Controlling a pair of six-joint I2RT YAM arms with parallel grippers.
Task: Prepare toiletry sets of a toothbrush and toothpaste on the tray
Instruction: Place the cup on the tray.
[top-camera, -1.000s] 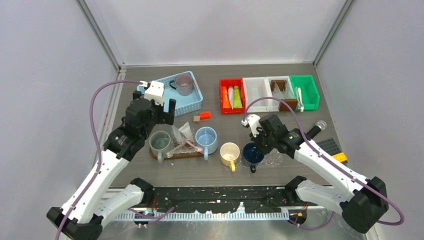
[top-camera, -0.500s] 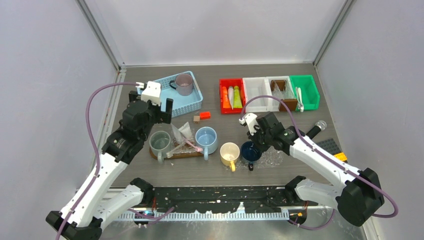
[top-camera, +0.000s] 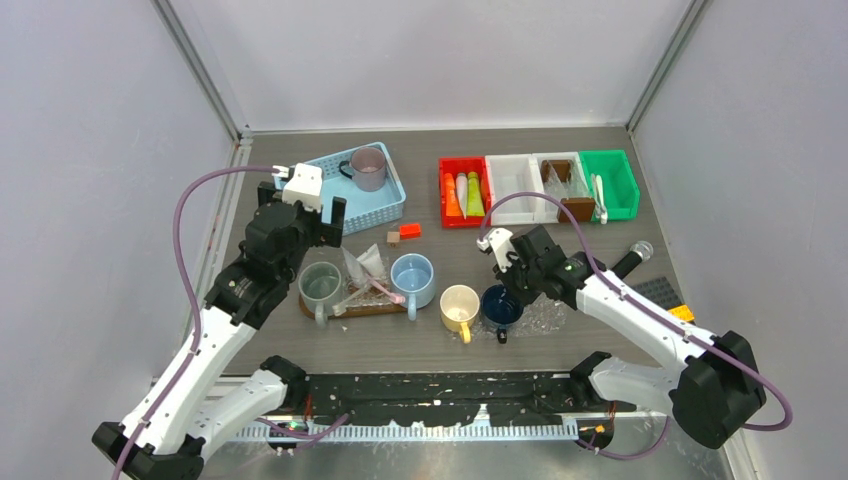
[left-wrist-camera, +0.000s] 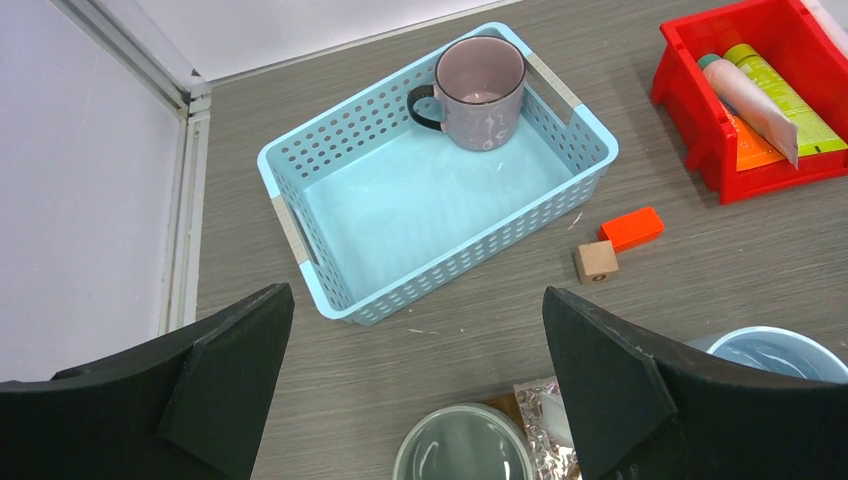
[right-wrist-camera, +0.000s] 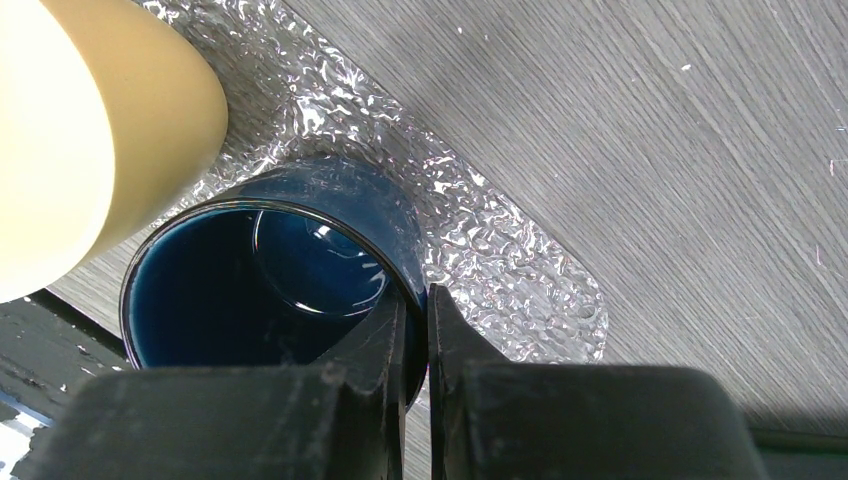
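Beside foil (right-wrist-camera: 520, 270), navy mug (top-camera: 497, 310) points its handle nearward.

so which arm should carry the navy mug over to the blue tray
Right. The right gripper is shut on the navy mug at its rim. The left gripper hangs open and empty by the blue tray, away from that mug.

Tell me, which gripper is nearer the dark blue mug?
Right. The right gripper pinches the rim of the navy mug; the left gripper hangs open near the blue basket.
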